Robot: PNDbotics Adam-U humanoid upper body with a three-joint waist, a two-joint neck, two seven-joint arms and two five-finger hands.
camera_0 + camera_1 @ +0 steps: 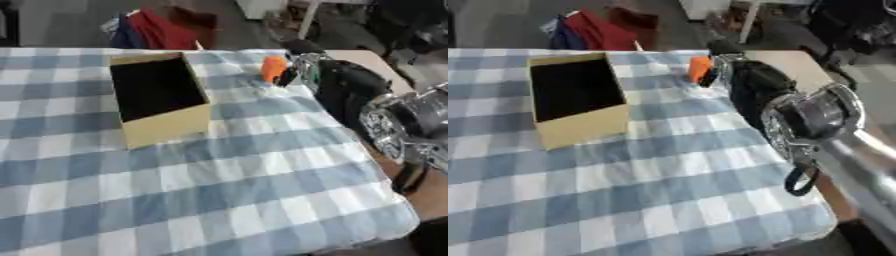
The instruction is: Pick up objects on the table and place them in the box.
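right arm stretched forward, right hand (293, 70) fingers curled, pinching

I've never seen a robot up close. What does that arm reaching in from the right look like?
The right arm is bulky: black casing, shiny silver rings at the joints, and a black loop hanging under it. Its right hand is black with silvery parts. No left arm shows.

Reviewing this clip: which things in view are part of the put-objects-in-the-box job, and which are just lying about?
Part of the job:
- orange object, near the table's far right edge
- open cardboard box, its inside dark
- right hand, at the orange object; its fingers are not clear

Just lying about:
- checked tablecloth
- red and blue cloth on the floor beyond the table
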